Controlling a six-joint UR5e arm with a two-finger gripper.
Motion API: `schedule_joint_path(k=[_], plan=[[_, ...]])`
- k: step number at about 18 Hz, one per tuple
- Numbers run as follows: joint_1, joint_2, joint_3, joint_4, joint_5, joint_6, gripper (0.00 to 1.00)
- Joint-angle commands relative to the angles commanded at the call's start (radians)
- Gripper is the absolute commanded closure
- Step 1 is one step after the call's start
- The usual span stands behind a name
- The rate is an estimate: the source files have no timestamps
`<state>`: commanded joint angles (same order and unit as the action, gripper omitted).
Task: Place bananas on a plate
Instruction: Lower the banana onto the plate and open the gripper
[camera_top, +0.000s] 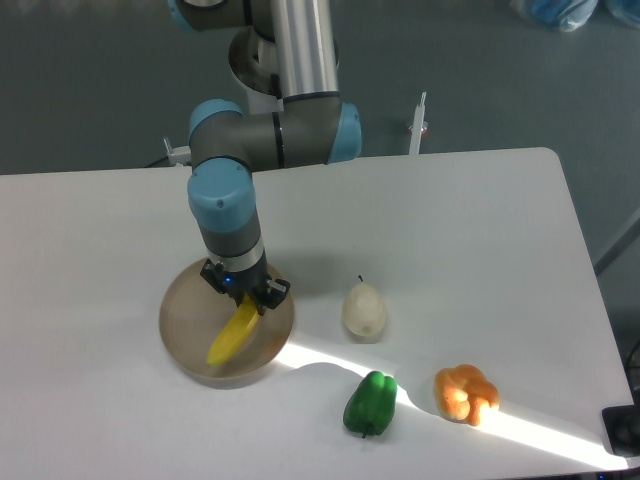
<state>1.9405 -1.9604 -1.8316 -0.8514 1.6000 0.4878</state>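
The yellow banana (232, 336) lies over the beige-brown plate (185, 322) at the table's front left, its lower end toward the plate's front. My gripper (244, 299) is directly above the banana's upper end, fingers closed around it. I cannot tell whether the banana rests on the plate or hangs just above it. The banana's stem tip is hidden under the gripper.
A pale cream pear (364, 310) stands right of the plate. A green pepper (371, 404) and a golden-brown croissant (466, 393) lie at the front right. The robot's base (285, 60) stands at the table's back edge.
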Motion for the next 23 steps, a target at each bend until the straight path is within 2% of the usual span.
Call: schedule_joint_path(k=[9,23], plan=[[-0.014,-0.043,0.009,0.021,0.005,0.009,0.68],[-0.014,-0.058,0.009,0.021,0.005,0.006,0.67]])
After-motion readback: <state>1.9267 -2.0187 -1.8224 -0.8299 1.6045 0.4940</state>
